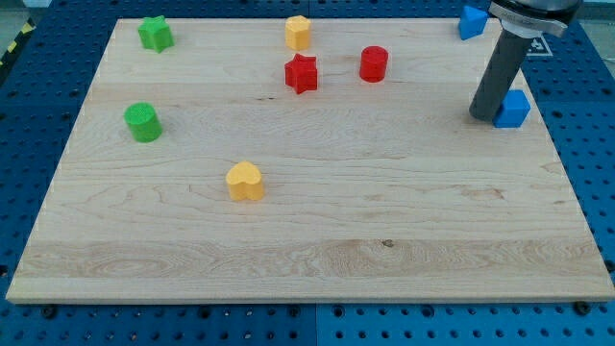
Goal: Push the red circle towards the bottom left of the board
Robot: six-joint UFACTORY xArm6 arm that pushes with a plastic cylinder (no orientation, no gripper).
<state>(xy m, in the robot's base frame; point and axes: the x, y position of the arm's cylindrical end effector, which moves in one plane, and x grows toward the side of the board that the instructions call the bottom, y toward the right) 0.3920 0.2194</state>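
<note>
Eight blocks sit on the wooden board [317, 259]. Nearest the view's bottom lies a yellow heart [245, 181]. Farther up are a green cylinder [143, 122] at the left and a blue cube [514, 109] at the right. Beyond them come a red star [301, 74] and the red circle [374, 63], upper middle. Farthest are a green star [155, 34], a yellow hexagon [298, 33] and a second blue block [472, 21]. The rod has no jaws and holds nothing; it points straight down, my tip [480, 116] touching the blue cube's left side, well right of the red circle.
</note>
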